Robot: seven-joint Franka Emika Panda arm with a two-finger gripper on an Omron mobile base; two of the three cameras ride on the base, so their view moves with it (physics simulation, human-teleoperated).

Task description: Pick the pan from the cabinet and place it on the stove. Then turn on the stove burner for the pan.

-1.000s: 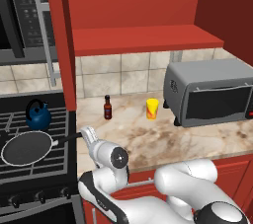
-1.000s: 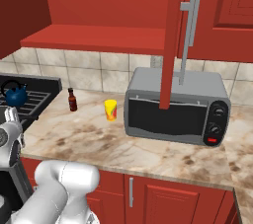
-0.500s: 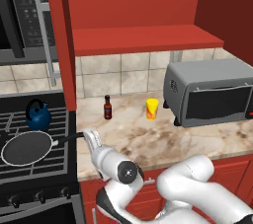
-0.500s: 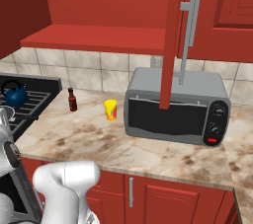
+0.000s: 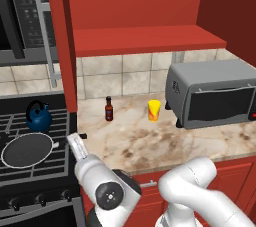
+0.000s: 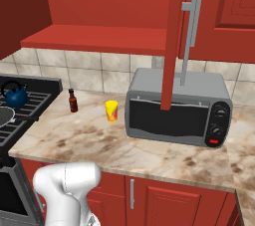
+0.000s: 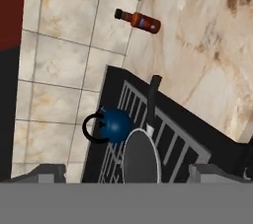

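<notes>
Sitting on the stove [image 5: 30,168] grate at 6 o'clock of the kettle [image 5: 39,117], pan [image 5: 27,149] looks placed, leaving the burner knob [image 5: 40,199]; gripper [image 5: 76,143] holds nothing, jaw width can't be told.

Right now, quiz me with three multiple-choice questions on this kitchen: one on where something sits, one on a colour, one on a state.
1. Where is the pan?
A. on the stove
B. on the cabinet shelf
C. on the marble counter

2. What colour is the kettle?
A. yellow
B. blue
C. silver

3. How does the cabinet stand?
A. shut
B. doorless
C. open

Answers:
1. A, it rests on the grates of the stove, handle toward the counter.
2. B, a blue kettle stands behind the pan.
3. C, its door swings out edge-on over the toaster oven, baring the red shelf.
</notes>
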